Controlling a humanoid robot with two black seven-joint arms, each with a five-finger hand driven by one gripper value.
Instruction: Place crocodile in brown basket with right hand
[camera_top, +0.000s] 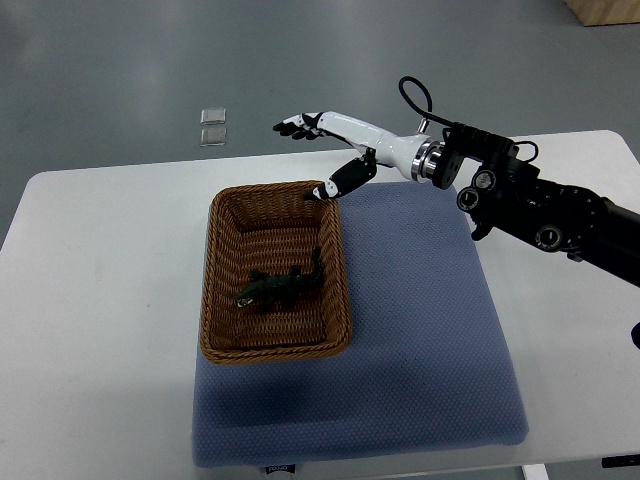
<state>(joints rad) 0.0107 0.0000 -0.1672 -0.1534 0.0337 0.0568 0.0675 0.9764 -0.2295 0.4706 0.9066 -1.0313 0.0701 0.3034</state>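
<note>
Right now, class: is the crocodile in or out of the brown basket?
In. The crocodile lies on the brown basket floor; the right hand is open above.

A white table (100, 300) with rounded corners fills most of the top view, its surface smooth and evenly lit. A blue-grey textured mat (420, 330) covers the table's right-of-centre portion and reaches the near edge. Beyond the table lies a grey floor (120, 70) with a dull sheen. Two small, clear square pieces (212, 126) sit on that floor, one just behind the other. The corner of a light wooden object (610, 10) shows at upper right.
</note>
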